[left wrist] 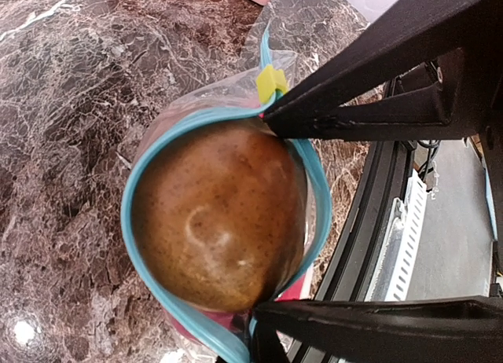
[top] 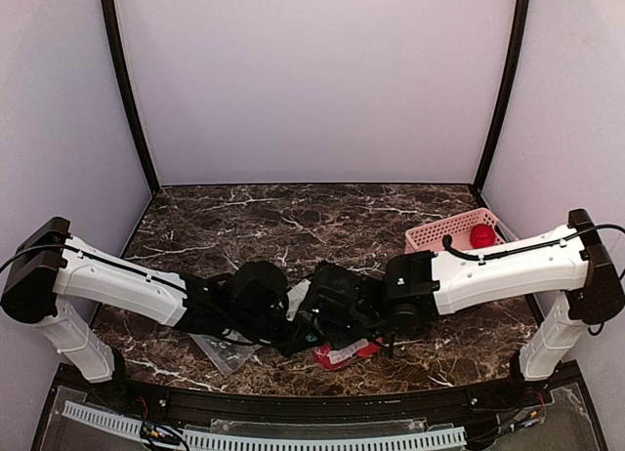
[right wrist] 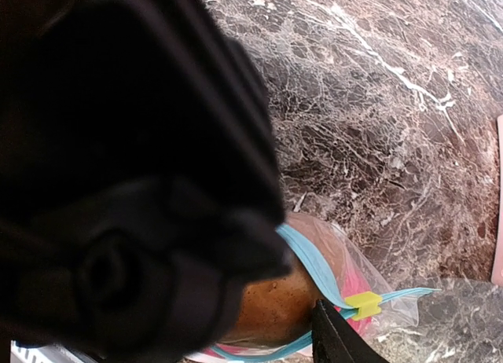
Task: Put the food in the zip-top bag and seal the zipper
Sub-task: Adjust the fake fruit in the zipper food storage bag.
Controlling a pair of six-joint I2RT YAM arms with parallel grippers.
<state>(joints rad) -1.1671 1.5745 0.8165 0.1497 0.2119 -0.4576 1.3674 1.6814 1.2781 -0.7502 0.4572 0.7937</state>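
The zip-top bag (left wrist: 206, 97) stands with its mouth wide, and the teal zipper (left wrist: 130, 221) forms a ring around a brown-tan piece of food (left wrist: 216, 214) sitting in the opening. Red food (left wrist: 292, 289) shows lower inside the bag. My left gripper (left wrist: 263, 317) is open, with its fingers on either side of the bag's mouth. One finger (right wrist: 334, 339) of my right gripper reaches the rim beside the yellow slider (right wrist: 361, 303); its other finger is hidden. From above, both grippers meet over the bag (top: 337, 355) and cover most of it.
A pink slatted basket (top: 439, 238) stands at the back right with one red piece (top: 480, 236) in it. A clear plastic sheet (top: 220, 351) lies under my left arm. The table's black front rail (left wrist: 369, 221) runs close by the bag.
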